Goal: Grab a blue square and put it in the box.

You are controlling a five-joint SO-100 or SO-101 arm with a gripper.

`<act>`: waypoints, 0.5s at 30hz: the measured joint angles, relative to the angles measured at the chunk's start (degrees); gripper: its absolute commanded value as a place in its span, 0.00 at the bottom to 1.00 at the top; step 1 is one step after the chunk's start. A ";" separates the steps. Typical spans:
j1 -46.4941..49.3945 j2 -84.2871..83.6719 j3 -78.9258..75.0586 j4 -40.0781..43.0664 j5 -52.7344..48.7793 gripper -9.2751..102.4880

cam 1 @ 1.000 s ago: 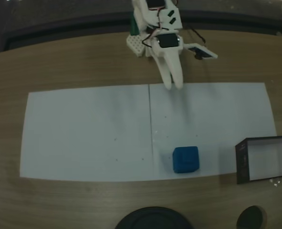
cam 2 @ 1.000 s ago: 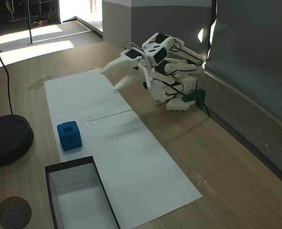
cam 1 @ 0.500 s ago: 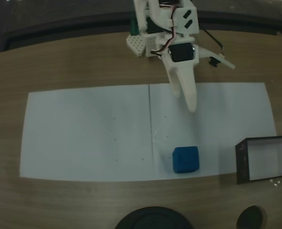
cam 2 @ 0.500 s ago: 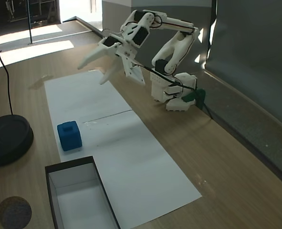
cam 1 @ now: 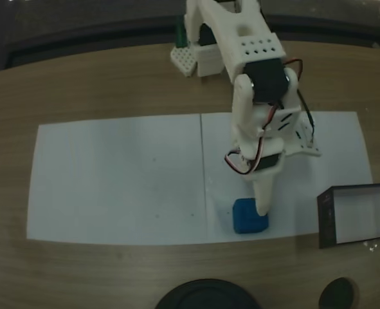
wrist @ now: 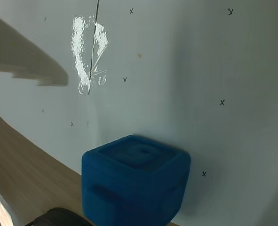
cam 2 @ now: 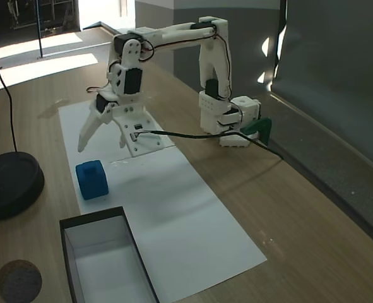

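Blue and matte, the blue square (cam 2: 91,179) is seen resting on the white paper sheet (cam 2: 173,208) that is laid along the wooden surface (cam 2: 312,233), close to the sheet's edge in both fixed views. In a fixed view the end effector (cam 2: 101,139) is held above and just beyond the cube, with its two white fingers spread wide and nothing gripped between them; no contact with the cube is seen there. In a fixed view from above, one white finger (cam 1: 264,196) is seen overlapping the right part of the blue square (cam 1: 249,215), with the arm stretched out over the paper. In the wrist view the blue square (wrist: 134,181) is shown near the bottom of the frame, sitting by the paper's edge where the wood begins, and a pale finger (wrist: 26,61) is seen blurred at the upper left, well apart from the cube. The box (cam 2: 69,237), with thin black walls and a pale floor, is placed near the cube on the surface, partly over the paper's edge, and nothing is seen inside it. A round black base (cam 2: 9,183) is seen on the wood beside the paper.
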 measured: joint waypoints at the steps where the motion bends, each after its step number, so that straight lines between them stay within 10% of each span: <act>1: 0.00 -2.20 -2.11 0.79 0.53 0.43; 15: -0.70 -21.62 -21.45 5.80 1.41 0.43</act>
